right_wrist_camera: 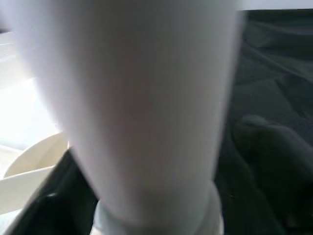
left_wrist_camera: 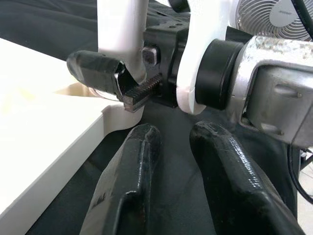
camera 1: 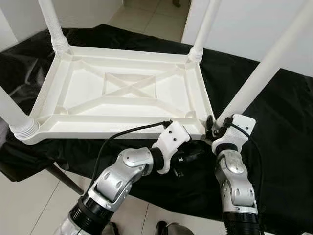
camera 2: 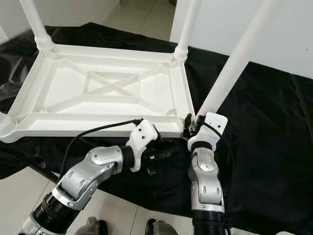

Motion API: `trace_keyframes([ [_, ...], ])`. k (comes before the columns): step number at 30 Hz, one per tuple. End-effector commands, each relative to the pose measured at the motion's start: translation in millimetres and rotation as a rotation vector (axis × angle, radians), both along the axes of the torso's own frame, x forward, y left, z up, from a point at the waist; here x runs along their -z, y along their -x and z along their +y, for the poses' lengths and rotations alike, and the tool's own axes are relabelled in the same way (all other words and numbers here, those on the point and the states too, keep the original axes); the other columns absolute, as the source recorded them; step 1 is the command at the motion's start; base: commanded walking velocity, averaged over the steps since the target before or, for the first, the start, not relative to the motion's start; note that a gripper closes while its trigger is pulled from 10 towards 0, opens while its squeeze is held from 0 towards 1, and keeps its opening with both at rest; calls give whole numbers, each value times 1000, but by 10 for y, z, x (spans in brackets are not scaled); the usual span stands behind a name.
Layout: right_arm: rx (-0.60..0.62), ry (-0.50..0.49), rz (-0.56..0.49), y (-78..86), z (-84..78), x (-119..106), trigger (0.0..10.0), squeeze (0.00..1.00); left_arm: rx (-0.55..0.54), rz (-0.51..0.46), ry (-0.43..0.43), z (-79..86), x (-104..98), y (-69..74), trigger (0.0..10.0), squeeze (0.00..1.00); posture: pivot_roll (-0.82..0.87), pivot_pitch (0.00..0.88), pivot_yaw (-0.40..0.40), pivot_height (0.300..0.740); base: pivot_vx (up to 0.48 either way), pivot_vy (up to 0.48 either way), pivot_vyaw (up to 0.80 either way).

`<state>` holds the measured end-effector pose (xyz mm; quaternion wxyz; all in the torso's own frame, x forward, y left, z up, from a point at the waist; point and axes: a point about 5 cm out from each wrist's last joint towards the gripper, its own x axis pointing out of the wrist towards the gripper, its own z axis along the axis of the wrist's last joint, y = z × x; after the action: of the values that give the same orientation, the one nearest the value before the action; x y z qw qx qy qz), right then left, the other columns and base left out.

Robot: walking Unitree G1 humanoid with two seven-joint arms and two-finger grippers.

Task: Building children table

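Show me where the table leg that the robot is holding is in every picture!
Left eye view: held leg slants up right from the near right corner.
Right eye view: same leg, right of centre, right gripper at its base.
Left wrist view: leg at top, between the black fingers.
Right wrist view: leg, blurred, very close.
Shared landmark: white tabletop.

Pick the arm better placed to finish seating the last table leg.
Right. Its claw is closed around the base of the near-right leg, at the corner of the upside-down tabletop. The left claw sits lower beside it, holding nothing.
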<state>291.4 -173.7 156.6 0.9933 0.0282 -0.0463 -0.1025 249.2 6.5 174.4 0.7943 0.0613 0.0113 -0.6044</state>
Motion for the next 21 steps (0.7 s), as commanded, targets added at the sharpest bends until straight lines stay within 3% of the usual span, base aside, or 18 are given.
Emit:
trace_keyframes([
  [1, -43, -22, -1, -10, -63, 13, 10000, 1000, 34, 3, 5, -44, 4, 45, 10000, 0, 35, 134, -96, 740, 0, 0, 0],
  [4, -209, -33, -12, -49, -108, -31, 10000, 965, 33, 2, 7, -49, 4, 46, 10000, 0, 38, 132, -99, 740, 0, 0, 0],
  [5, -209, -33, -12, -49, -108, -31, 10000, 965, 33, 2, 7, -49, 4, 46, 10000, 0, 38, 132, -99, 740, 0, 0, 0],
  [6, -264, -20, -6, -60, -143, -43, 10000, 0, 33, 2, 7, -50, 3, 47, 10000, 0, 38, 132, -99, 740, 0, 0, 0],
  [7, -264, -20, -6, -60, -143, -43, 10000, 0, 33, 2, 7, -50, 3, 47, 10000, 0, 38, 132, -99, 740, 0, 0, 0],
  [9, -425, 51, 4, -90, -228, -88, 10000, 0, 29, 1, 8, -45, 1, 45, 10000, 0, 42, 130, -102, 740, 0, 0, 0],
  [13, -559, 115, 16, -111, -267, -116, 10000, 0, 24, -1, 8, -35, -3, 41, 10000, 0, 51, 128, -101, 740, 0, 0, 0],
  [21, -692, 192, 23, -201, -306, -99, 10000, 0, 16, -4, 5, -10, -8, 30, 10000, 0, 63, 126, -91, 740, 0, 0, 0],
])
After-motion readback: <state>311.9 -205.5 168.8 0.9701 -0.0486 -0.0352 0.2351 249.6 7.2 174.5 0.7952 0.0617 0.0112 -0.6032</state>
